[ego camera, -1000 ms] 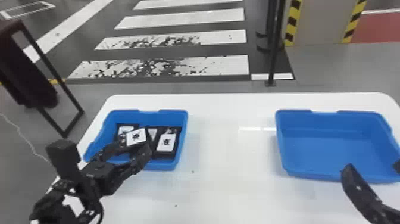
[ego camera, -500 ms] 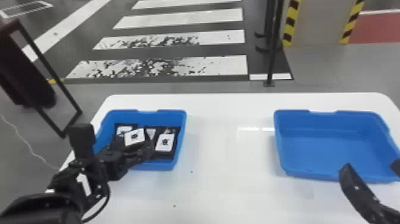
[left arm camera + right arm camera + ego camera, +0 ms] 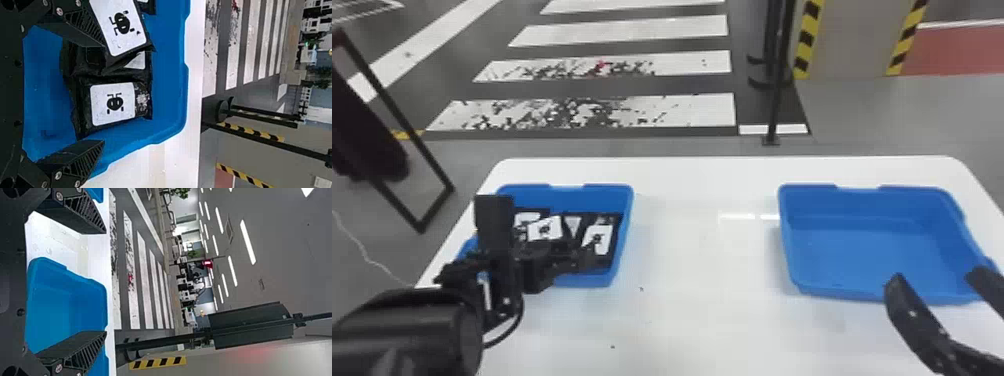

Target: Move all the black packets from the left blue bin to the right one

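Note:
In the head view my left gripper [image 3: 547, 260] is over the near side of the left blue bin [image 3: 627, 220], which holds several black packets [image 3: 597, 240] with white labels. The left wrist view shows my left gripper [image 3: 103, 94] open, its fingers wide apart around a labelled packet [image 3: 113, 103] and beside a tilted packet [image 3: 121, 27] lying on others. My right gripper [image 3: 932, 280] stands at the near edge of the right blue bin [image 3: 872, 250], which has no packets inside. Seen from the right wrist, my right gripper [image 3: 105, 282] is open with nothing between its fingers.
Both bins stand on a white table [image 3: 702, 300], with a wide stretch of tabletop between them. Beyond the far table edge are a black post [image 3: 777, 90] and a striped pillar [image 3: 852, 40]. A dark frame [image 3: 407, 135] stands on the floor at the left.
The left arm has shifted, its wrist and forearm swinging further into the head view, while its gripper comes lower over the left bin. The right gripper has barely moved.

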Controlling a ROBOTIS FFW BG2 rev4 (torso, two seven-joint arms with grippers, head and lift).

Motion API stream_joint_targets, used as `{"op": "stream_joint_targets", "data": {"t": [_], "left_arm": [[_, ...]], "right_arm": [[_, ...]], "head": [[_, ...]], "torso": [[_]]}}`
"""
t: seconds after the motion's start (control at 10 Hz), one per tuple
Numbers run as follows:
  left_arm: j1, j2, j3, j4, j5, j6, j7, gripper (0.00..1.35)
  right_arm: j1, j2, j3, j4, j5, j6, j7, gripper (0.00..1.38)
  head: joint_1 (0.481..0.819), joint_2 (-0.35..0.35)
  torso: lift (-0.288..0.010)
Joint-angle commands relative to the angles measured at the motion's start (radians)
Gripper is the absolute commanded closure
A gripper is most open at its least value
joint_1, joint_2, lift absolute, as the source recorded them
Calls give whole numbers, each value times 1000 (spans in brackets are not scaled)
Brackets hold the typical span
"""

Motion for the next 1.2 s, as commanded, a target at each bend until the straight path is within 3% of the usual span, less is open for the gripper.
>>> {"op": "stream_joint_targets", "data": {"t": [0.0,0.5,0.8,0.9,1.1], "left_arm": [[-66,16,-29,70,-6,19,-1,165],[-196,45,-145,215,0,108,-21,176],[-245,46,-153,288,-20,103,-21,183],[-260,46,-153,315,-18,100,-21,262],[-257,45,-141,325,-26,95,-21,818]], "right_arm": [[1,0,0,4,-6,0,0,113],[1,0,0,11,-16,0,0,113],[-1,0,0,14,-22,0,0,113],[-1,-2,0,16,-22,0,0,113],[-1,-2,0,16,-26,0,0,113]], "head": [[695,139],[695,94],[695,76],[695,79],[695,83]], "torso": [[-140],[-140],[-140],[-140],[-140]]}}
